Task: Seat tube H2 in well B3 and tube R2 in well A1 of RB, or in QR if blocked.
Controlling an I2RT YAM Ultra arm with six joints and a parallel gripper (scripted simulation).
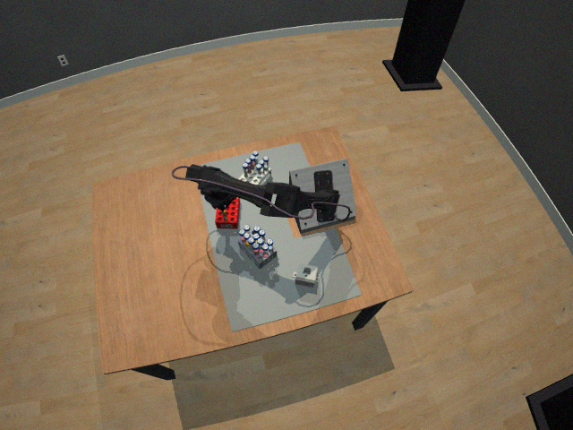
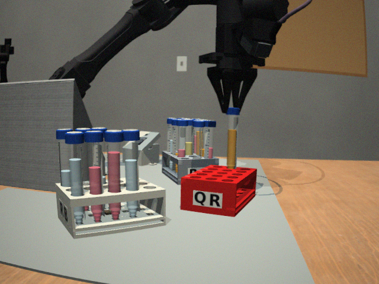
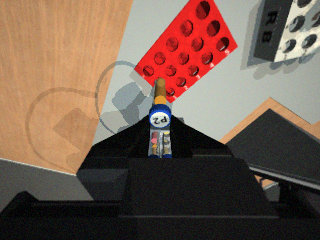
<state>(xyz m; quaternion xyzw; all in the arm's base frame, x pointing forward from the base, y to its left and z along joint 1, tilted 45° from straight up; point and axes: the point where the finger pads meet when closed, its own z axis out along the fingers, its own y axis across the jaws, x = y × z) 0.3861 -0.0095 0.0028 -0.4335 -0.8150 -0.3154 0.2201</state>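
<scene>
The hand (image 2: 232, 108) gripped the amber tube's (image 2: 231, 147) cap, its tip entering a well of the red rack (image 2: 214, 180) directly below. Quarantining seemed underway; next, lower fully, then release.

— Which markings can be read on the racks?
— "QR" is printed on the red rack (image 2: 208, 198); "RB" is shown on the white rack (image 3: 272, 22).
— And on the tubes?
— "P2" is read on one blue cap (image 3: 160, 119).

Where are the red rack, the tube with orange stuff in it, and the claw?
red rack (image 2: 241, 195), exterior view, its right side wall
orange tube (image 2: 231, 147), exterior view, its orange-filled middle
claw (image 2: 232, 105), exterior view, between its fingertips at the tube's cap
</scene>
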